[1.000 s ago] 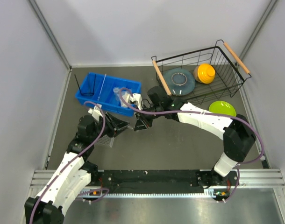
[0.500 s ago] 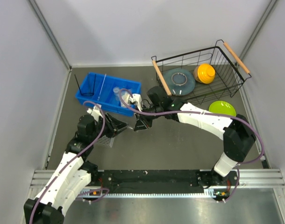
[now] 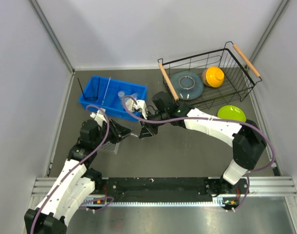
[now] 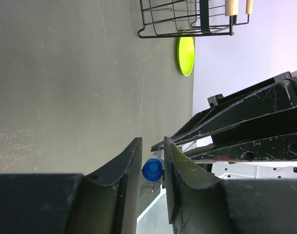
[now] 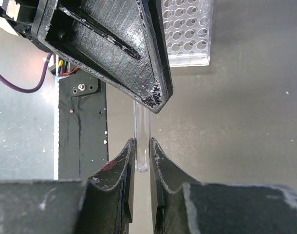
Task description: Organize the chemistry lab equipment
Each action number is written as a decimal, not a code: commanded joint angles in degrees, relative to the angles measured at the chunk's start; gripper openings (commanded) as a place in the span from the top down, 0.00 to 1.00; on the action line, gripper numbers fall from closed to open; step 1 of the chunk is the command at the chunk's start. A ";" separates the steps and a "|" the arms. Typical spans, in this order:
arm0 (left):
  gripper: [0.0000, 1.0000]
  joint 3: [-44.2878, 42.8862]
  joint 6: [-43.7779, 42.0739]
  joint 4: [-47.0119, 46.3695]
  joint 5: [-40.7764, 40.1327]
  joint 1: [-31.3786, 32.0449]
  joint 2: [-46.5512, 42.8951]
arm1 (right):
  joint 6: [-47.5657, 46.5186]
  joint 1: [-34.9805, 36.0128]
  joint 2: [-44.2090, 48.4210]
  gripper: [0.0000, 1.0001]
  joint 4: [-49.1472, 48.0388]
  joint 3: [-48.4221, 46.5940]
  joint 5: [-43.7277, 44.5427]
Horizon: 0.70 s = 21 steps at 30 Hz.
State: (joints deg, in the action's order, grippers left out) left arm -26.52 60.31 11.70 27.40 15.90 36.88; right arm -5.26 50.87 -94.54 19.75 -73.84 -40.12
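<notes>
The dull grey table fills the floor of the top view. Across it reach the two white arms, the left from 7 o'clock and the right sweeping round from 5 o'clock.

At 1 o'clock stands a black wire basket with wooden handles. It holds a round grey dish and an orange dish. A lime-green dish lies on the table just outside it, at 3 o'clock.

At 10 o'clock sits a blue plastic bin containing:
- the black wire ring stand
- the thin glass rod
- the small clear cup

The clear plastic tube rack rests on the table at 8 o'clock, under the left wrist.

The two pincers meet tip to tip just left of centre, with one small clear blue-capped test tube bridging them above the table.
- **Right gripper:** it is clamped on the tube's rounded bottom end, with the fingers pressed to the glass on both sides.
- **Left gripper:** it has the tube's blue cap between its fingers, very close on each side. I cannot tell whether they actually press on it.
</notes>
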 commanded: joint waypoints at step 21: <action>0.93 -11.62 -25.15 21.34 -34.24 -0.08 0.82 | -9.68 0.98 3.14 0.32 4.33 -2.18 2.33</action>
State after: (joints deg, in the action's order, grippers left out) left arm -35.05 43.07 29.63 5.72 15.99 35.42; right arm -12.10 51.64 -94.45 23.75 -73.91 -37.43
